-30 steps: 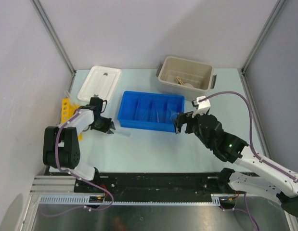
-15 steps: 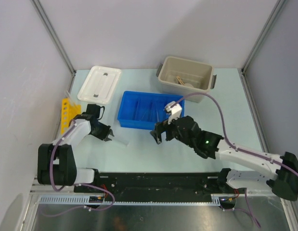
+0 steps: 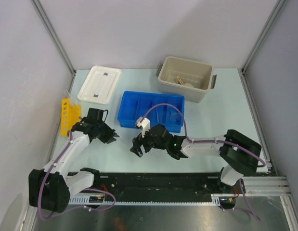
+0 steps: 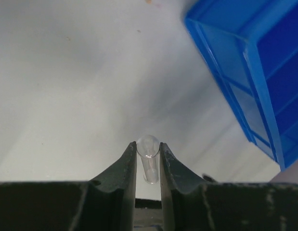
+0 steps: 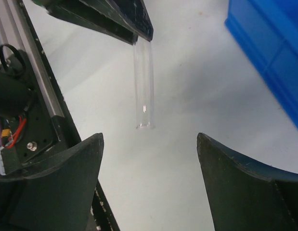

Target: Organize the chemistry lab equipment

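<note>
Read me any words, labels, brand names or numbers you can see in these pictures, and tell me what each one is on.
None can be read in any view.
The blue tray, white lid, beige tub, yellow rack and glass tube show no lettering or signs.

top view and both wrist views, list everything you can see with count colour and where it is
table: one, pale green, under everything
tray: one, blue, divided, middle of the table
tub: one, beige, far side, right of the tray
lid: one, white, far left, flat on the table
rack: one, yellow, with holes, left edge of the table
wooden stick: at least one, tan, inside the tub
glass tube: one, clear, near side of the tray
left gripper: one, black, shut on the glass tube
right gripper: one, black, open, facing the glass tube's open end, not touching it
</note>
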Tool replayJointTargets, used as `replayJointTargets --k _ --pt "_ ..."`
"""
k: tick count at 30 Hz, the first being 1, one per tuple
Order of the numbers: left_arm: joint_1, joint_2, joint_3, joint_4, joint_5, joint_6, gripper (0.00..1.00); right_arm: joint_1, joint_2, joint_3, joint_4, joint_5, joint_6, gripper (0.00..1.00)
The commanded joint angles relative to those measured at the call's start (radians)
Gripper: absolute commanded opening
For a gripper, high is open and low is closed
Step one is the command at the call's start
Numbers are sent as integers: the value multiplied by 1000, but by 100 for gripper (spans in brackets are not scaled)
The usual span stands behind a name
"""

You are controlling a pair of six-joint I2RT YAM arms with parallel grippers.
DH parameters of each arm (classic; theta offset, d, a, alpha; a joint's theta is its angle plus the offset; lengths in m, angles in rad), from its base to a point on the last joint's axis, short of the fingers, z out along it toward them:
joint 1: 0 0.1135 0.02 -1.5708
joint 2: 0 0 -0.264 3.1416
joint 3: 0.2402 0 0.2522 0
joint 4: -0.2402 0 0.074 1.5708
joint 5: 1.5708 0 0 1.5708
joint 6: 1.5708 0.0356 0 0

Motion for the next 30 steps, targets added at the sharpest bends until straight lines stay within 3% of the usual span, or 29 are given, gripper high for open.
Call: replayJointTargets --k 1,12,19,24,28,30 --pt "-41 -85 -3 3 9 44 20 11 81 50 155 -43 -40 81" --pt "-94 -164 14 10 9 100 19 29 211 142 161 -62 -24 69" --pt "-132 -191 36 25 8 152 19 29 247 179 156 -42 -18 52" --pt "-148 -206 45 33 26 197 20 27 242 180 144 -23 -40 29" --pt "-150 -213 44 38 69 239 27 26 234 179 125 5 -57 21" --pt "-150 -219 49 40 100 275 37 26 228 178 114 14 -71 19"
